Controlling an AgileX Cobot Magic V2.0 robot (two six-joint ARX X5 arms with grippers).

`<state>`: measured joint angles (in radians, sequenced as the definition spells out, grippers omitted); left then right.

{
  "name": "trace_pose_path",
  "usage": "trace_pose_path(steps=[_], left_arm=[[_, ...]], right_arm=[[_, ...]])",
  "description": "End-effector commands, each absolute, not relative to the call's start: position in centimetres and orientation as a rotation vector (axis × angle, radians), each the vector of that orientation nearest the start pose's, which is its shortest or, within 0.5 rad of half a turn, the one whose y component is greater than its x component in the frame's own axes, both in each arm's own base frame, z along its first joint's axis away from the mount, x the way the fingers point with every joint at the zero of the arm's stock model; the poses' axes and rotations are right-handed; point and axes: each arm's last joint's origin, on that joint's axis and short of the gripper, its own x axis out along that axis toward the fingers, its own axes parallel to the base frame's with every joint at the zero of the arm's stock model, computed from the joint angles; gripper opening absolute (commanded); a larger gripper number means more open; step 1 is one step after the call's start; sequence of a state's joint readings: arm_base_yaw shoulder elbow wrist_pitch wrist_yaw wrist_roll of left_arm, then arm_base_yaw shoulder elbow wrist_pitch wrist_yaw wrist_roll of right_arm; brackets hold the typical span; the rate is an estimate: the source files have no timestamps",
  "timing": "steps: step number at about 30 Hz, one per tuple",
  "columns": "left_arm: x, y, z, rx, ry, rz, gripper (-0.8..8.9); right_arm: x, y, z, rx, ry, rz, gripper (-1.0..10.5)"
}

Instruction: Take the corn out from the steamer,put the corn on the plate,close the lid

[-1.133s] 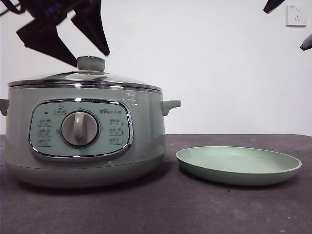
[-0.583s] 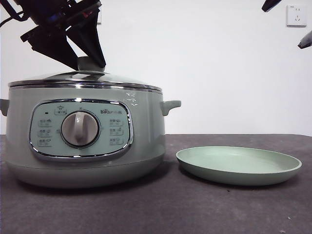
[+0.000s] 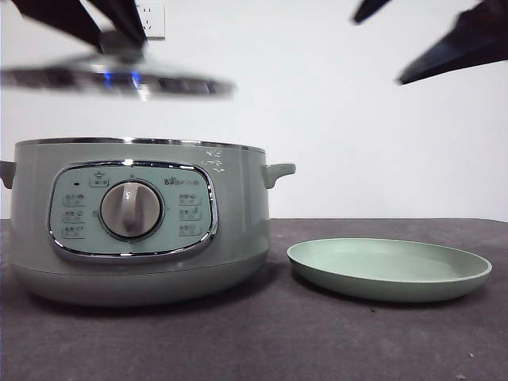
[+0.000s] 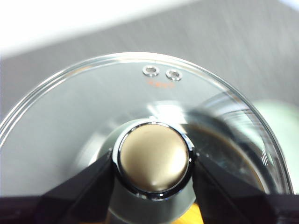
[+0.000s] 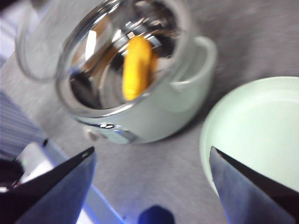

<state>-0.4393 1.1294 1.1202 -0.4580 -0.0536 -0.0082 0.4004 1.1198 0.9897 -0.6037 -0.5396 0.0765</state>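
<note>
The sage-green steamer (image 3: pixel 135 230) stands open at the left of the table. My left gripper (image 3: pixel 111 36) is shut on the knob of the glass lid (image 3: pixel 119 79) and holds it in the air above the pot; the left wrist view shows the jaws clamped on either side of the knob (image 4: pixel 154 158). The yellow corn (image 5: pixel 135 67) lies inside the steamer (image 5: pixel 154 112), seen from the right wrist. My right gripper (image 5: pixel 152 149) is open and empty, high above the pale green plate (image 3: pixel 389 270). The plate (image 5: pixel 261 130) has nothing on it.
A wall socket (image 3: pixel 152 20) is on the white wall behind the lid. The dark grey tabletop (image 3: pixel 262 341) runs in front of the pot and the plate.
My left gripper closed on the lid's knob and lifted the lid off the steamer, well above the rim. My right gripper has come further into the front view from the top right.
</note>
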Motion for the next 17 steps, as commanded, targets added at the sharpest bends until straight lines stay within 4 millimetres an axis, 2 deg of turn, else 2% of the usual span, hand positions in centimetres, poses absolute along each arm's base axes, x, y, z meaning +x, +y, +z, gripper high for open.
trace_pose_path(steps=[1,6,13,17], left_arm=[[19.5,-8.7,38.5,0.084,0.307,-0.302,-0.09],[14.5,-6.0,41.4,0.049,0.144,-0.192,-0.09],[11.0,-4.0,42.6,0.043,0.051,-0.079,-0.09],[9.7,-3.2,42.8,0.049,0.026,-0.026,-0.09]], right_arm=[[21.3,12.4,31.0,0.082,0.8,0.887,4.1],[24.6,19.2,31.6,-0.066,0.82,0.963,4.1],[27.7,25.4,31.5,-0.251,0.868,0.96,4.1],[29.4,28.5,30.5,-0.325,0.903,0.948,4.1]])
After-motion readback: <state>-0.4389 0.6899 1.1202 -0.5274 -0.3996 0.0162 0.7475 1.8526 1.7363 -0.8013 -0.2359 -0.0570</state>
